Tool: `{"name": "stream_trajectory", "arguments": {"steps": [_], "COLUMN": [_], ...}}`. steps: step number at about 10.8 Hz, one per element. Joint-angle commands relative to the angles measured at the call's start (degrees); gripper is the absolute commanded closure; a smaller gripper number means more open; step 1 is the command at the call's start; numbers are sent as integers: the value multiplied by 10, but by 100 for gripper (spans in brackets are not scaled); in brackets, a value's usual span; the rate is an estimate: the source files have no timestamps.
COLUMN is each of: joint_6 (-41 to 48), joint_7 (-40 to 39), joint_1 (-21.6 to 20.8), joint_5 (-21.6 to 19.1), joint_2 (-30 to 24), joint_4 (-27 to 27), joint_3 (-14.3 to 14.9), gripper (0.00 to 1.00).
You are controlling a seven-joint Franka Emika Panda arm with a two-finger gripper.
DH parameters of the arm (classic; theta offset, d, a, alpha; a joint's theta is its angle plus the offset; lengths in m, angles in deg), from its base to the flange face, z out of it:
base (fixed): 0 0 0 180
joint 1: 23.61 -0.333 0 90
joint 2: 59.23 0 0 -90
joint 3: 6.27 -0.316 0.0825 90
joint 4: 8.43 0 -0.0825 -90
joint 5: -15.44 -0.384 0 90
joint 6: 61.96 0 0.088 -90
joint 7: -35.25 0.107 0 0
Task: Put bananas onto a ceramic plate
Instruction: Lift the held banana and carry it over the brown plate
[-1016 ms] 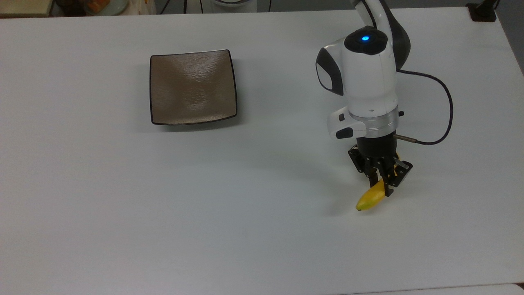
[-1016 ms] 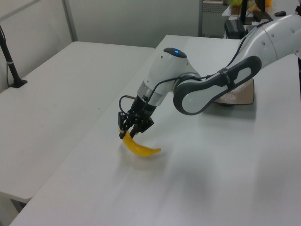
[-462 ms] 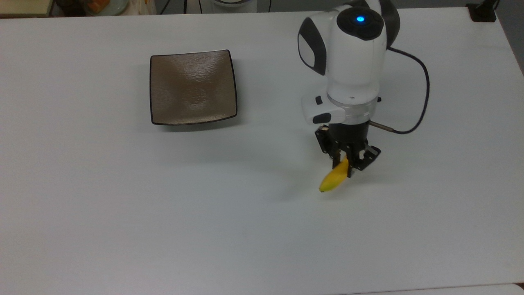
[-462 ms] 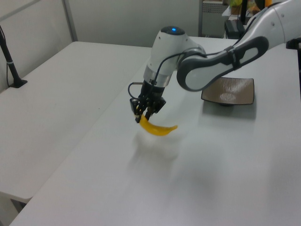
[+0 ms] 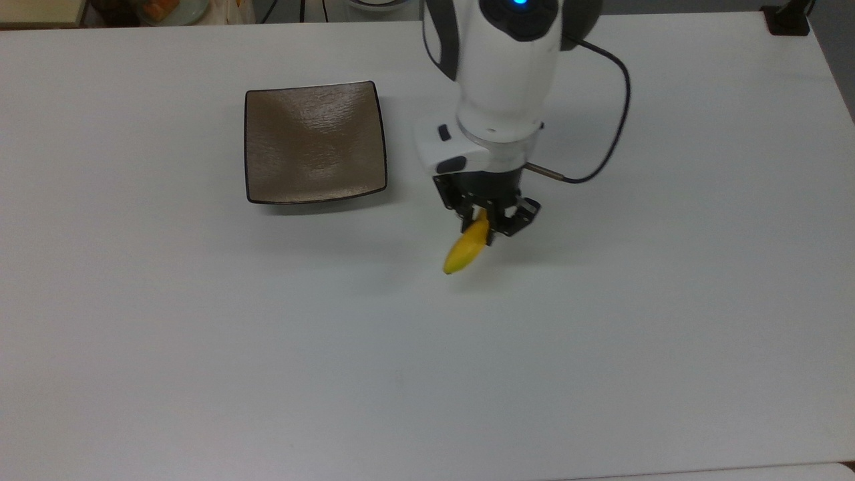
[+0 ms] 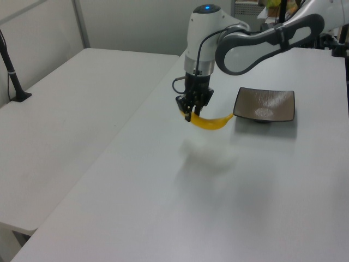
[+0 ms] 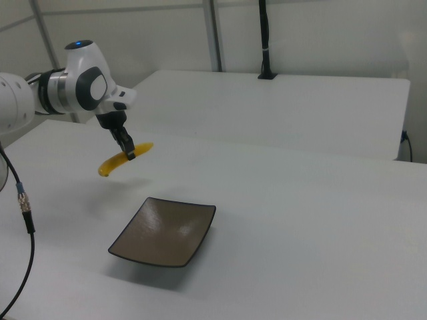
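Yellow, smooth and curved: the banana (image 5: 465, 247), one piece, held in the air above the white table (image 5: 200, 347). Clamped nearer its blunt end between the two black fingers of the gripper (image 5: 485, 224); the stem end reaches back under the gripper and the blunt end points toward the top view's lower left. In the left view the banana (image 6: 210, 122) curves out from the gripper (image 6: 190, 111) toward the left view's right, its tip close to the plate's near edge as seen there. In the right view the banana (image 7: 122, 161) hangs clear of the table surface, the gripper (image 7: 129, 151) closed on its upper part.

Brown, glossy, square: the ceramic plate (image 5: 314, 141), thin dark rim, faintly rippled face, nothing on it. It rests flat on the table, to the top view's left of the gripper and apart from the banana. Seen also in the left view (image 6: 265, 103) and the right view (image 7: 165, 231).

White and grey: the robot arm (image 5: 502, 67), wrist pointing downward over the table, a blue light at its top. A black cable (image 5: 611, 127) loops from the wrist toward the top view's right.

White, plain: a second table (image 7: 280, 107) behind the first in the right view, with a black post (image 7: 265, 40) standing at its far edge.
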Motion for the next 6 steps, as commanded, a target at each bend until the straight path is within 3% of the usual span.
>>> {"name": "stream_trajectory", "arguments": {"steps": [1, 3, 6], "joint_6": [53, 98, 195], "joint_7": [-105, -186, -311], "joint_1": [9, 13, 48], "joint_5": [-9, -9, -6], "joint_2": [-85, -110, -128], "joint_4": [97, 114, 115], "joint_3": [31, 60, 65], "gripper": [84, 84, 84]}}
